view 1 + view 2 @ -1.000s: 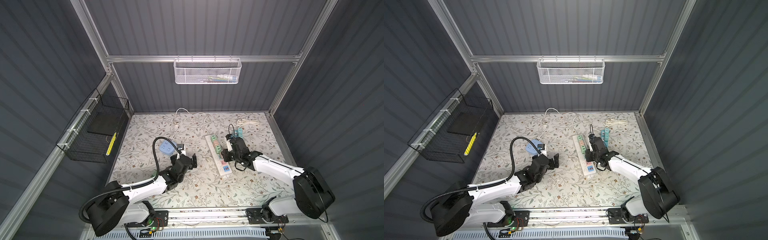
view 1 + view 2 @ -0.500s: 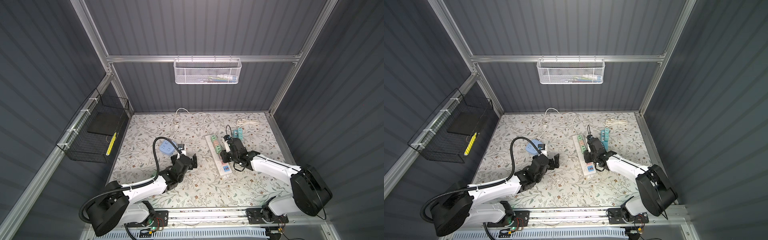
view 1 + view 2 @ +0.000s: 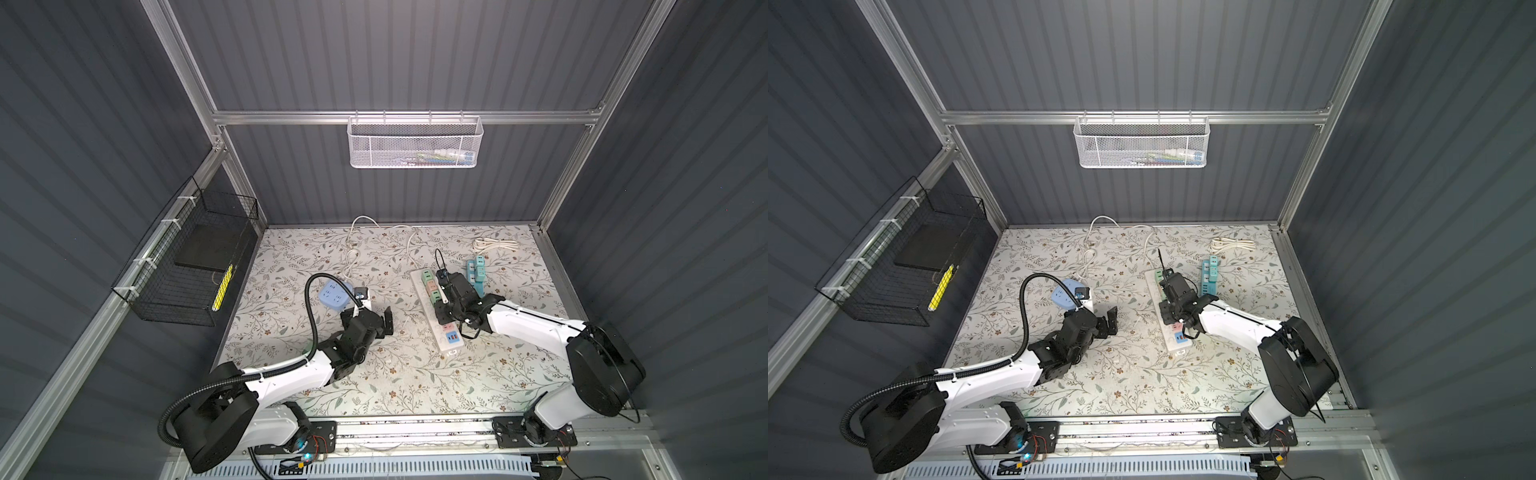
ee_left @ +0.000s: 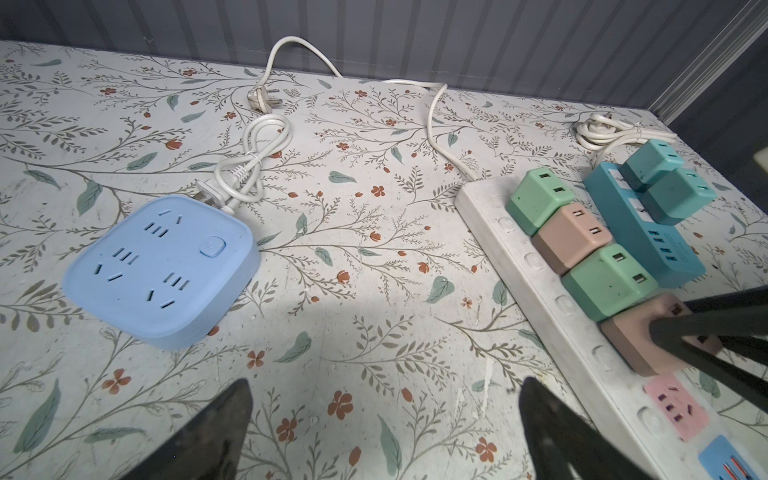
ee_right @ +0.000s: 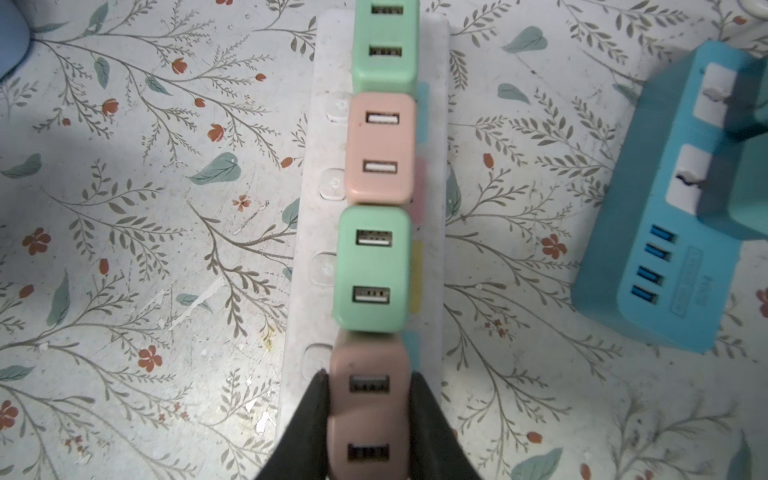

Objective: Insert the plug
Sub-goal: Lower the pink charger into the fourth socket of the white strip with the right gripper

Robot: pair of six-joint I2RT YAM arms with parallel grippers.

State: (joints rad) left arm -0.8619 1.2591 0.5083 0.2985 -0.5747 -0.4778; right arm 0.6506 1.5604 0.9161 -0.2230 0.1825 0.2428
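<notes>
Pink plastic first: plug (image 5: 368, 411) clamped flank to flank in right pincer (image 5: 369, 380), sitting on white strip (image 5: 307, 232) as fourth in the row, touching green plug (image 5: 372, 270) ahead. Cannot tell whether fully home. Press straight down, square to the strip's face. Avoid rocking toward the green neighbour, a likely place to bind. Keep the grip even, then check for a gap beneath before letting go. Probably near the end of the step.

Left pincer (image 4: 386, 384) spread wide, empty, hovering over bench (image 4: 374, 249) beside the strip; handy for steadying the strip if needed. Nearby: blue socket block (image 4: 162, 266) with coiled cable (image 4: 257, 153), teal strip (image 5: 665, 257) carrying two teal plugs (image 4: 652, 164), empty pink socket (image 4: 675, 405) next along. Nothing across the downward path.
</notes>
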